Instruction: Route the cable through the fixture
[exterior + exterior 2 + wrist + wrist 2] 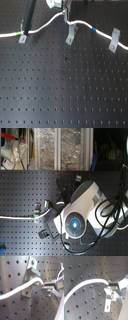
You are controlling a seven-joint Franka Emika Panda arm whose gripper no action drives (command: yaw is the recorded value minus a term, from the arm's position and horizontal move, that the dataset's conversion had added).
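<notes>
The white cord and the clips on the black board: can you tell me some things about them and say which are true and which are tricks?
1. The cord is white. True.
2. The gripper pinches the cord in the first wrist view. True.
3. The board is red. False: it is black with rows of small holes.
4. The cord has a green band near the first exterior view's left. True.
5. Only one grey clip stands on the board. False: three show in the first exterior view, including the middle clip.
</notes>
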